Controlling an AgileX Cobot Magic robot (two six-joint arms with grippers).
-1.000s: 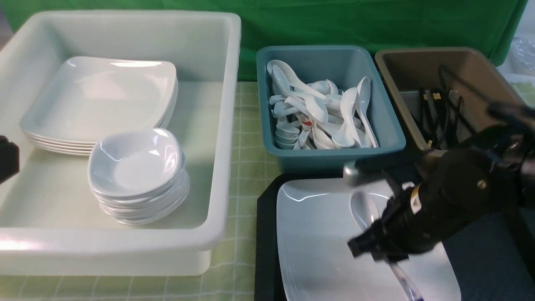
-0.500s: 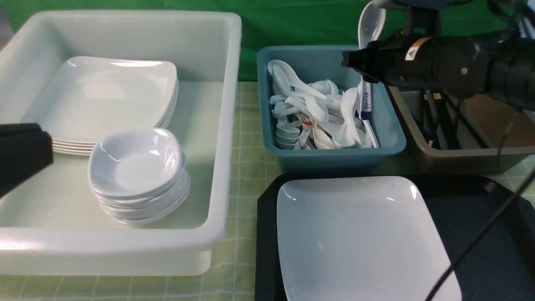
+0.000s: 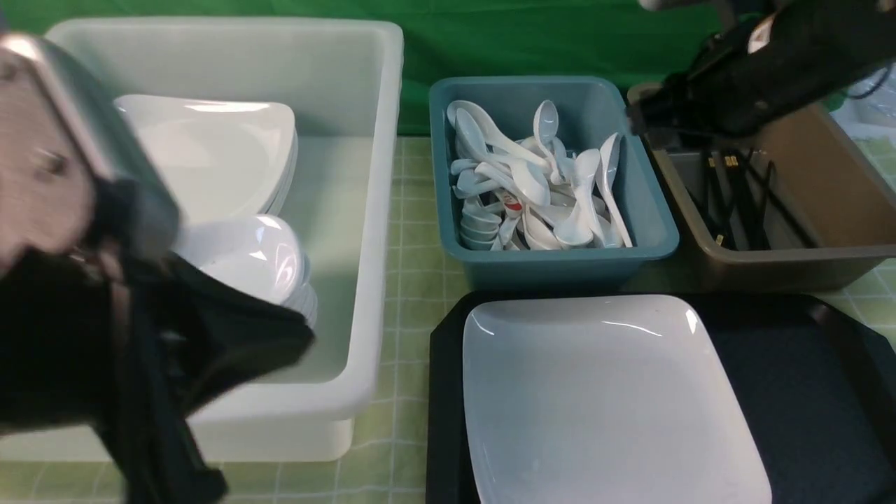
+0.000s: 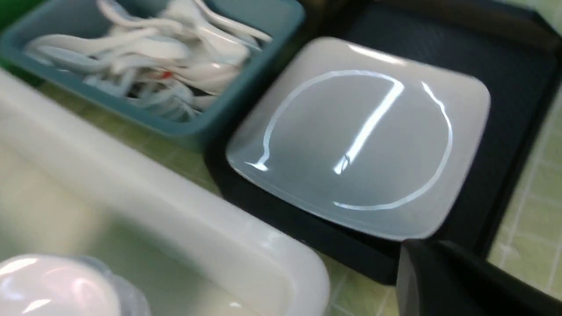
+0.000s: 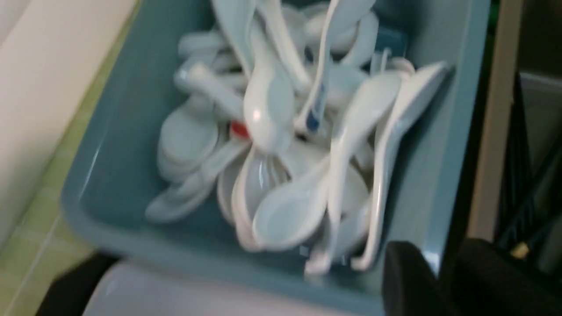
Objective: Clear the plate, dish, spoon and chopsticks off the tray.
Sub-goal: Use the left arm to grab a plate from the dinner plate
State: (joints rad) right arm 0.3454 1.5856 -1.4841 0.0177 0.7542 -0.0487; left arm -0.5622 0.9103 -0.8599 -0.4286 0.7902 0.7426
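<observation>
1. Right gripper [image 5: 439,270]: in the right wrist view only two dark, blurred finger shapes show at the frame's edge. They are slightly spread; cannot tell whether they are closing. Nothing is seen between them, and they touch nothing that shows. In the front view the arm hangs high at far right, over the border between the teal bin [image 3: 658,241] and the brown bin [image 3: 791,269].
2. Left gripper [image 4: 443,281]: pressed together, empty. Only one dark corner of it enters the left wrist view. In the front view the arm is a large blur at near left, in front of the white bin [image 3: 371,210].
3. Spoon [image 5: 317,101]: in the teal bin, leaning on the heap of white spoons, blue mark on its handle, clear of both grippers.
4. Plate [image 3: 602,399]: flat on the left part of the tray [image 3: 805,392], just near of the teal bin. Its near edge is cut off in the front view.
5. Chopsticks [image 3: 735,203]: black sticks lying in the brown bin, their far ends hidden by the right arm. Single pairs cannot be told apart.
6. White bin: holds a stack of large plates [image 3: 231,154] and a stack of small dishes [image 3: 259,262], both partly covered by the left arm.
</observation>
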